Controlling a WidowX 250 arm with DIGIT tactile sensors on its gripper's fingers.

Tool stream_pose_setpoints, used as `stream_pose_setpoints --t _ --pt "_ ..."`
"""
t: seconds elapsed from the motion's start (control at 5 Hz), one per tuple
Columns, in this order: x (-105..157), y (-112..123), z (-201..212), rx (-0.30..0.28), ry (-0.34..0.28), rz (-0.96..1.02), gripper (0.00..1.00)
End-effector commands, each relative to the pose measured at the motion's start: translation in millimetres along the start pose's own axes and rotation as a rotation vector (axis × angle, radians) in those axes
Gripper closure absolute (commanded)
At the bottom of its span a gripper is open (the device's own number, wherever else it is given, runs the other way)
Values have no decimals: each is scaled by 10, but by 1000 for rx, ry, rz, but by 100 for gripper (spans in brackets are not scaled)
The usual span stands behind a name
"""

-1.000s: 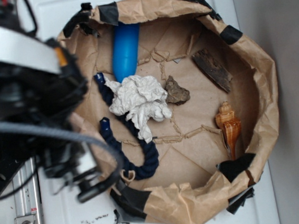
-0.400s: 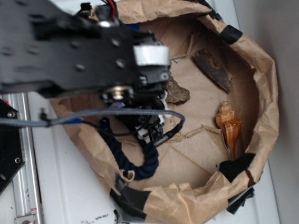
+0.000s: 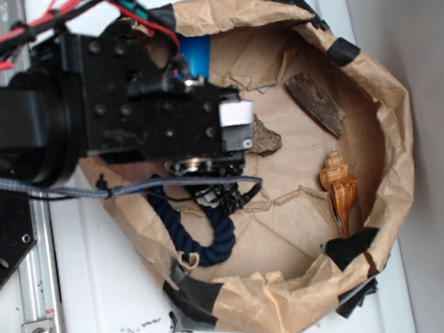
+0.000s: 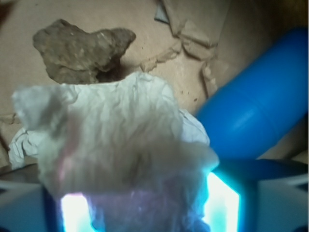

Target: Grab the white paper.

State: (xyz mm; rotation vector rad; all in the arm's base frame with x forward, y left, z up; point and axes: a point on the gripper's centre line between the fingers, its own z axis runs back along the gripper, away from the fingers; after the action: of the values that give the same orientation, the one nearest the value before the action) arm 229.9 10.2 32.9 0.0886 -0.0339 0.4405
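Note:
The white paper (image 4: pixel 116 140) is a crumpled off-white wad that fills the middle of the wrist view. It sits between my gripper's (image 4: pixel 145 212) two glowing fingers (image 4: pixel 75 212), which stand wide apart on either side of it. The jaws look open around the wad. In the exterior view my black arm (image 3: pixel 147 119) reaches into the brown-paper-lined basin (image 3: pixel 397 142) and hides both the paper and the fingers.
A brown stone (image 4: pixel 79 48) lies just beyond the wad and also shows in the exterior view (image 3: pixel 265 139). A blue cylinder (image 4: pixel 256 111) lies to its right. A dark blue rope (image 3: pixel 213 242), a bark piece (image 3: pixel 316 104) and an orange shell (image 3: pixel 340 186) lie in the basin.
My arm has swung from the left edge in over the basin and come down over the white paper, which it now covers in the exterior view.

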Motion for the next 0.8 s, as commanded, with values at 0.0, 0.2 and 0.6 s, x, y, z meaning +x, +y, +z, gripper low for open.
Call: stream_pose_setpoints --t 0.0,0.2,0.6 --pt "87 22 454 -58 -65 -127 100" --pt "112 -9 937 -80 -118 -221 100" --pt "169 -39 1501 -8 -126 -371 100"
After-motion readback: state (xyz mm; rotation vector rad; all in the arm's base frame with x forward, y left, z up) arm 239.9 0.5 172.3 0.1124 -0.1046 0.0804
